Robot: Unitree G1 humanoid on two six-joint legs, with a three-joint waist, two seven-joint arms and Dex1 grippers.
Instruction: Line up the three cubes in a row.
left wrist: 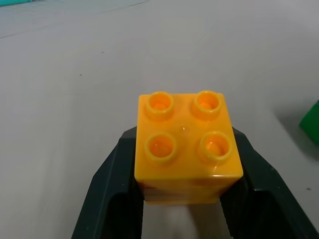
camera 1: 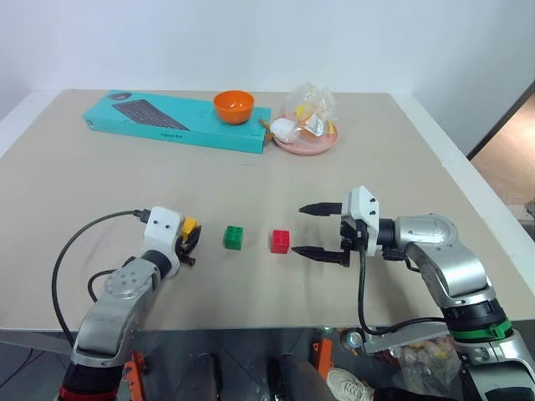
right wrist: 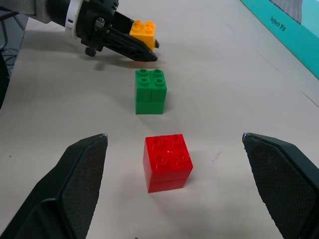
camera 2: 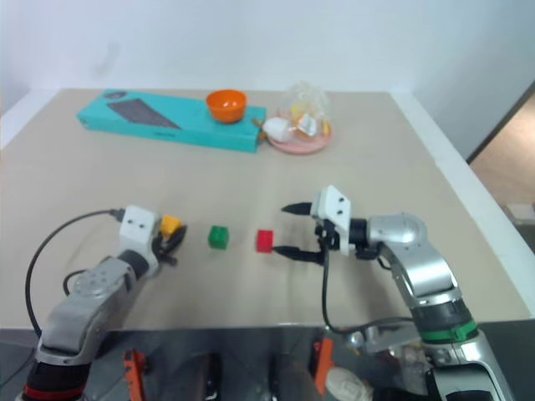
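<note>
On the near half of the desk (camera 1: 100, 167), going left to right: the left claw (camera 1: 191, 240) is clenched on the yellow-orange cube (camera 1: 190, 225), its studs up, just at nine o'clock of the green cube (camera 1: 233, 237). The red cube (camera 1: 280, 241) sits at three o'clock of the green one, a gap between them. At three o'clock again, the right claw (camera 1: 320, 229) stands released, jaws wide, pointing at the red cube without touching it.

Risk, as I judge it: set down crooked or off the green-red line, the yellow-orange cube spoils the row; those black fingers could also nudge the green cube.

The desk is plain beige. At twelve o'clock lie a teal box (camera 1: 175, 121), an orange bowl (camera 1: 233, 106) and a pink plate (camera 1: 307, 138) before a white wall.
</note>
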